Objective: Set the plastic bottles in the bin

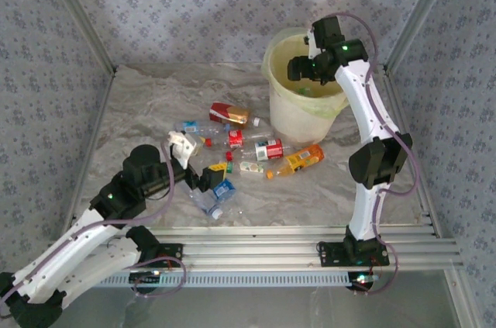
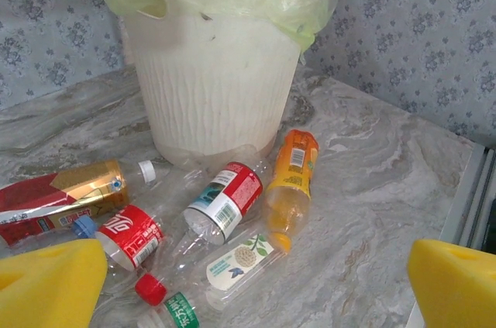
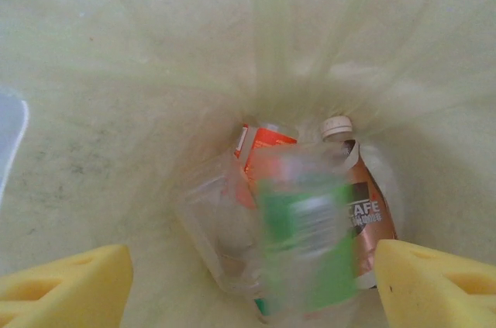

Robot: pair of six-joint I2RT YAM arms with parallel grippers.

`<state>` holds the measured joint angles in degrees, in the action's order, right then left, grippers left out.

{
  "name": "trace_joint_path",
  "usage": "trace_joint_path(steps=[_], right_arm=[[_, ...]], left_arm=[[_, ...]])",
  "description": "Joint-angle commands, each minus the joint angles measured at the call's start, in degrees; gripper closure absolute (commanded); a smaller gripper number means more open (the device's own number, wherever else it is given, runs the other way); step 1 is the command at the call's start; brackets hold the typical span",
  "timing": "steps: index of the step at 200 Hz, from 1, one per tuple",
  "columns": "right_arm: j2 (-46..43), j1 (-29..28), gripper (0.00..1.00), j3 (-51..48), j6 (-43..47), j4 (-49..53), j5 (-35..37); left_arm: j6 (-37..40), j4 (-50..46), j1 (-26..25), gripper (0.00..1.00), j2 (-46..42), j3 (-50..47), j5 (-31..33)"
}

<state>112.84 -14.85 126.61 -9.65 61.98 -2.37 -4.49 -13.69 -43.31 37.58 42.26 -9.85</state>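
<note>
Several plastic bottles lie on the marble table in front of the bin (image 1: 298, 119). Among them are an orange one (image 1: 298, 161), a red-and-gold one (image 1: 229, 114) and a red-labelled one (image 1: 267, 150). My left gripper (image 1: 208, 181) hovers high at the near side of this pile, open. From its wrist I see the orange bottle (image 2: 291, 173), a red-and-white labelled bottle (image 2: 225, 198) and a clear white-labelled bottle (image 2: 236, 262) ahead of the open left gripper (image 2: 248, 289). My right gripper (image 1: 298, 70) hangs over the bin mouth, open. Below the right gripper (image 3: 252, 285) a blurred green-labelled bottle (image 3: 306, 243) is loose between the pads, touching neither.
Inside the bin's pale liner (image 3: 116, 111) lie a brown-labelled bottle (image 3: 368, 212) and a red-labelled one (image 3: 267, 142). The bin's white ribbed wall (image 2: 217, 88) stands just behind the pile. Patterned walls enclose the table on three sides; a metal rail (image 1: 310, 235) runs along the near edge.
</note>
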Motion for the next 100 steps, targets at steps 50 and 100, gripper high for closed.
trace_joint_path(steps=[50, 100], right_arm=[[-14.2, -0.4, 0.15, -9.4, -0.1, -4.4, 1.6], [-27.8, -3.2, 0.15, -23.1, 1.4, -8.5, 1.2]], left_arm=[[-1.3, -3.6, -0.5, 0.00, 2.5, 4.2, -0.6], [-9.1, -11.8, -0.4, 0.00, 7.8, 9.3, 2.9]])
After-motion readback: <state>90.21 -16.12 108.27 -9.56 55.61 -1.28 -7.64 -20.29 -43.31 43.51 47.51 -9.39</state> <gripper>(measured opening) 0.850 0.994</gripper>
